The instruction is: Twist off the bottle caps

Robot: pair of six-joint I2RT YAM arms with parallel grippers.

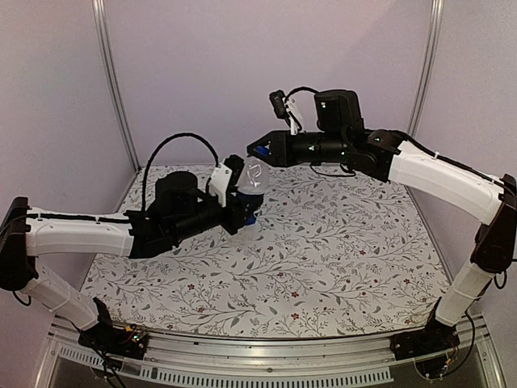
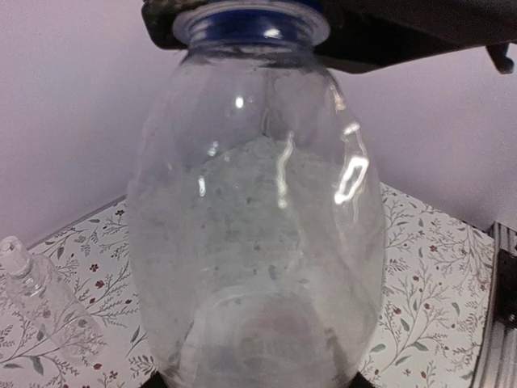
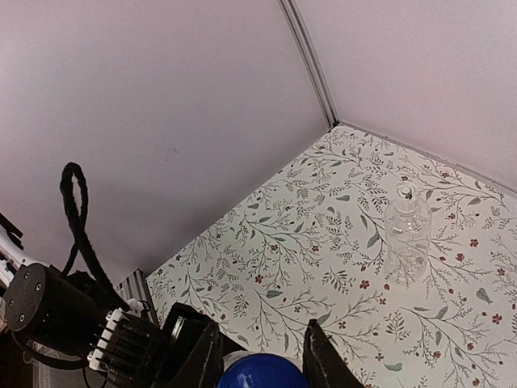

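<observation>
The blue cap is still on — the left gripper (image 1: 242, 207) clamps the clear bottle (image 1: 253, 179) aloft while the right gripper (image 3: 258, 343) closes, seemingly touching, around its blue cap (image 3: 262, 377); the plain bottle (image 3: 406, 236) stands well apart, no cap on.

The scene is lit softly and evenly, so that the pale walls (image 1: 202, 73) are given a lilac cast and shadows on the tablecloth (image 1: 323, 267) are kept faint. In the left wrist view the clear bottle (image 2: 258, 242) is streaked with white glare and rendered soft, as are the blue cap (image 2: 250, 20) and the second bottle (image 2: 36, 295). The top view is slightly grainy, and in the right wrist view the cap is blurred while the far cloth is held sharp.
</observation>
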